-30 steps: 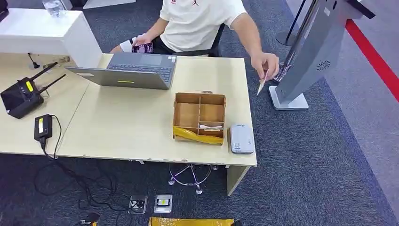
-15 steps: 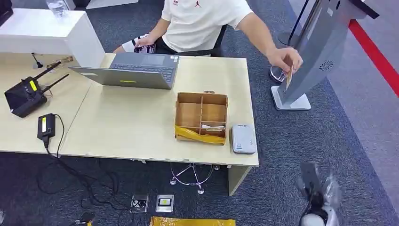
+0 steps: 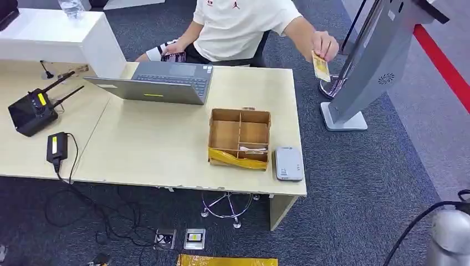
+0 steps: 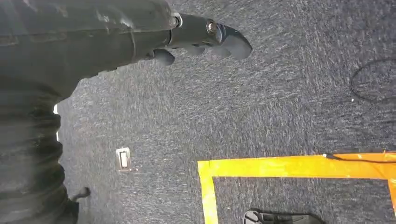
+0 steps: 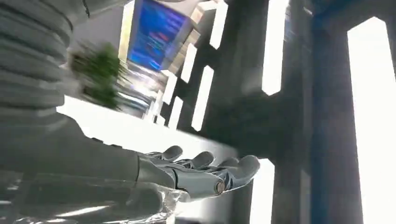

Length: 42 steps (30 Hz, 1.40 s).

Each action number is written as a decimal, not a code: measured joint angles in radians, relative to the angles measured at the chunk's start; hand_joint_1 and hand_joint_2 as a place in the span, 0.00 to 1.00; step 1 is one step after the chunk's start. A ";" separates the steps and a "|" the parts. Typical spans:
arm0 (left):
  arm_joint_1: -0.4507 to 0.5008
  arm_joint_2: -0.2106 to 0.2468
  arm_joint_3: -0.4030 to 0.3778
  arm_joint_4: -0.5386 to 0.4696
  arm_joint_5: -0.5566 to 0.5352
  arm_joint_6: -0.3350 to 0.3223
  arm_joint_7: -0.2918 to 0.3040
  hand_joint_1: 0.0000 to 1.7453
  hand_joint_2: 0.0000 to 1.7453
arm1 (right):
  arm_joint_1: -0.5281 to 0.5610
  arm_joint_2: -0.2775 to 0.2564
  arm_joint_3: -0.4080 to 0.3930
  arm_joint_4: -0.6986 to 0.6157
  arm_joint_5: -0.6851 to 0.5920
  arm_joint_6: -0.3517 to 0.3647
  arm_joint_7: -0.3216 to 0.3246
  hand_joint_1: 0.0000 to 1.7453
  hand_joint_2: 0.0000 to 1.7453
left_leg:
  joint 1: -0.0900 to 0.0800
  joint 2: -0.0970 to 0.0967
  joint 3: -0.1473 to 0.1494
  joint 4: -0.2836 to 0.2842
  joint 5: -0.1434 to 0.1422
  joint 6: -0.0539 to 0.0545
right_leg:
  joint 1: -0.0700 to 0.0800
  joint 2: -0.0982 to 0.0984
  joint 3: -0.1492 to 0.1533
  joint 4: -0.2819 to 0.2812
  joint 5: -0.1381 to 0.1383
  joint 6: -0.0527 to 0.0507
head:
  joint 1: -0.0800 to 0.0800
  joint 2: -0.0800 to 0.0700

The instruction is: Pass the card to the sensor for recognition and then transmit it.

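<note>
1. The card [image 3: 320, 66] is pinched in a person's hand [image 3: 324, 44], held up in the air off the far right corner of the bench [image 3: 155, 149], just beside the grey kiosk [image 3: 377, 61]. Its long axis runs roughly upright, slightly tilted.
2. The right hand [image 5: 205, 175] is empty, fingers stretched out flat and a little apart. In the head view only the right arm's silver end [image 3: 451, 238] shows, at the lower right corner, well apart from the card and nearer the robot.
3. The left hand [image 4: 205, 39] hangs over the carpet [image 4: 280, 107]; it is open.
4. The right arm looks the nearer one; the card lies forward and to the left of it.
5. Judging the path: the kiosk stands to the right of the card, and the bench corner with the sensor [image 3: 289, 163] and box [image 3: 239, 138] lies to the left.
</note>
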 joint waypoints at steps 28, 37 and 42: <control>-0.016 -0.004 -0.017 0.002 -0.027 -0.012 -0.017 0.00 1.00 | -0.216 -0.115 0.738 -0.055 0.300 0.521 0.212 0.00 1.00 | 0.000 0.003 -0.002 0.000 0.000 0.000 | 0.001 0.001 -0.002 0.000 0.000 0.000 | 0.000 0.000; -0.016 -0.004 -0.025 0.002 -0.033 -0.018 -0.018 0.00 1.00 | -0.261 -0.121 0.834 0.028 0.270 0.594 0.234 0.00 1.00 | 0.000 0.004 -0.002 0.000 0.000 0.000 | 0.001 0.002 -0.002 0.000 0.000 0.000 | 0.000 0.000; -0.016 -0.004 -0.031 0.002 -0.035 -0.020 -0.018 0.00 1.00 | -0.279 -0.121 0.859 0.079 0.266 0.629 0.241 0.00 1.00 | 0.000 0.004 -0.002 0.000 0.000 0.000 | 0.001 0.002 -0.002 0.000 0.000 0.000 | 0.000 0.000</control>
